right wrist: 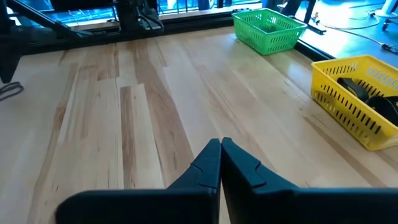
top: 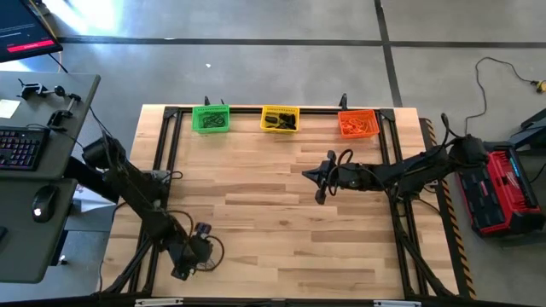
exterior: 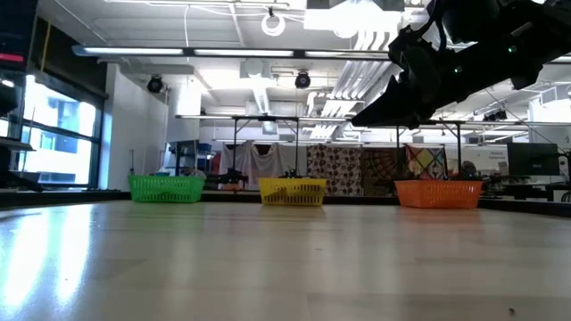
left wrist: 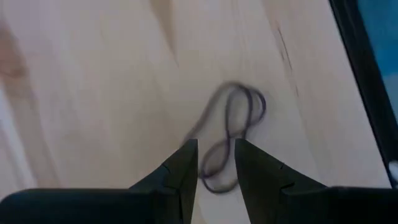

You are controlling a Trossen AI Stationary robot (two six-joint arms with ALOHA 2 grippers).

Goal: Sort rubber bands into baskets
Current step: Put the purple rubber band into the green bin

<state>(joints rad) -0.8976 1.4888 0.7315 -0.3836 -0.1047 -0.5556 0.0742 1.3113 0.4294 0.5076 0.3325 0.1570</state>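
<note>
Three baskets stand in a row along the table's far edge: green (top: 211,118), yellow (top: 280,118) and orange (top: 358,124). The yellow basket (right wrist: 357,99) holds chunky black objects, and the orange one holds orange bands. One dark rubber band (left wrist: 233,127), twisted into a figure eight, lies on the wood near the table's near left corner (top: 203,228). My left gripper (left wrist: 216,163) is low over it and narrowly open, one finger on either side of the band's nearer loop. My right gripper (right wrist: 221,148) is shut and empty, raised over the table's middle right (top: 317,177).
A black metal frame (top: 171,153) runs around the table's edges, and its bar shows beside the band in the left wrist view (left wrist: 360,74). Bare wood (top: 273,222) lies between the two arms. A desk with a keyboard (top: 21,147) stands off the table's left.
</note>
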